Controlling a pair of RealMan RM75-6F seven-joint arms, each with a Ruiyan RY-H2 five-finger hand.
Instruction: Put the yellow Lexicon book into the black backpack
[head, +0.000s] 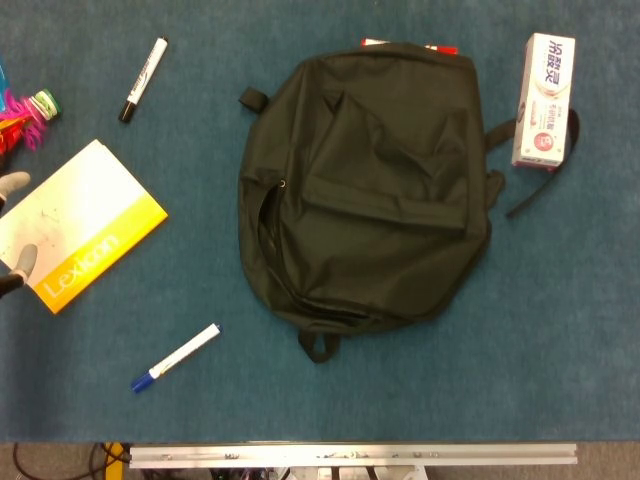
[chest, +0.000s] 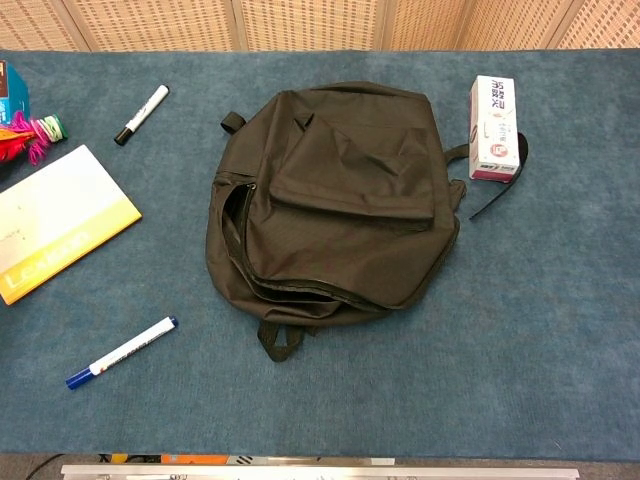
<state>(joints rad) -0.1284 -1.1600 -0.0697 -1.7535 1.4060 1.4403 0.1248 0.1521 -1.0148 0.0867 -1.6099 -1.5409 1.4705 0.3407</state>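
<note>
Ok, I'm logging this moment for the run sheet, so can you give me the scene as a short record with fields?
book: yellow Lexicon book flat on the table, left of the bag
bag: black backpack lying flat, side zipper open
left hand: left hand, fingers in the air well above the book's left edge; not gripping it
right hand: not in view
nearby: blue-capped marker, black-capped marker, white carton
</note>
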